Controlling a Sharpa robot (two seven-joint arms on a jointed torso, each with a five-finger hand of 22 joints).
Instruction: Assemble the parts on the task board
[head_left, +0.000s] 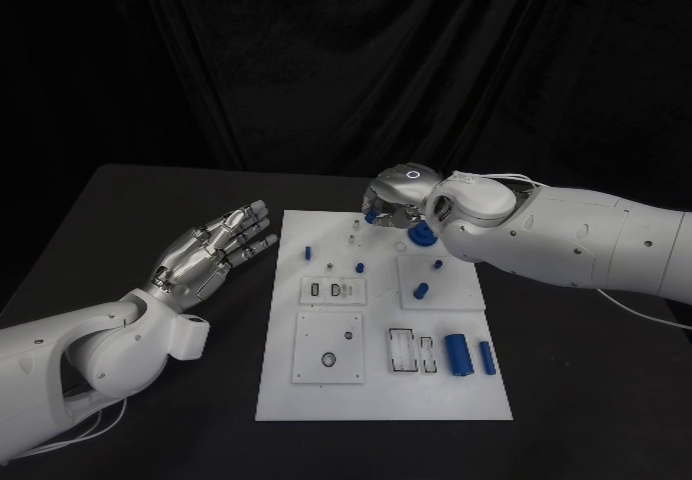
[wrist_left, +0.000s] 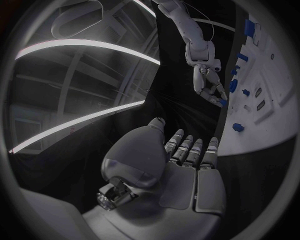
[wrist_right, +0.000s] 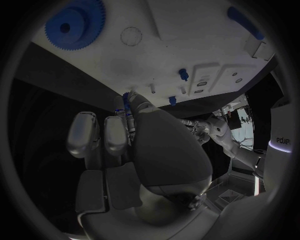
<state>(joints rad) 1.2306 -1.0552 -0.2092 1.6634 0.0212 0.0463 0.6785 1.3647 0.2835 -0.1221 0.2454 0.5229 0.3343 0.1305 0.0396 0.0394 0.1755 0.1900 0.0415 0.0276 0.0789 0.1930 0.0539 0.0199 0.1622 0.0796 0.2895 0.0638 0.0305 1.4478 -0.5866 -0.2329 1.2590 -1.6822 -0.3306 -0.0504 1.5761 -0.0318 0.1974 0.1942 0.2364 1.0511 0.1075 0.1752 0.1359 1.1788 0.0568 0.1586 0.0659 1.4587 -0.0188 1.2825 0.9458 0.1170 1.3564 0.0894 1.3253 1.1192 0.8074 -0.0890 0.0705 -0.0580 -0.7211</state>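
The task board (head_left: 378, 395) lies in the middle of the black table (head_left: 130, 220), a white plate with recessed panels and small blue parts scattered over it. Near its front right corner two blue cylinders lie side by side, the thicker one (head_left: 457, 353) just left of the thinner one (head_left: 488, 357), both beside a slotted panel (head_left: 411, 351). Further back a small blue peg (head_left: 423, 291) sits on a square inset, and another tiny blue piece (head_left: 307, 251) stands near the board's left edge. At the far edge my right hand (head_left: 395, 203) hovers over the board's back corner with its fingers curled in; from my right wrist I see a small blue part (wrist_right: 127, 98) pinched between my fingertips (wrist_right: 135, 106), just off the board's rim — though the view there is dark and I can't make out what kind of piece it is. A blue gear (head_left: 421, 235) lies on the board close beside that hand, showing large in my right wrist view. My left hand (head_left: 214, 249) rests apart from all this, over the bare table just left of the board — palm flat, fingers stretched out straight and a little apart, holding nothing and touching none of the parts.
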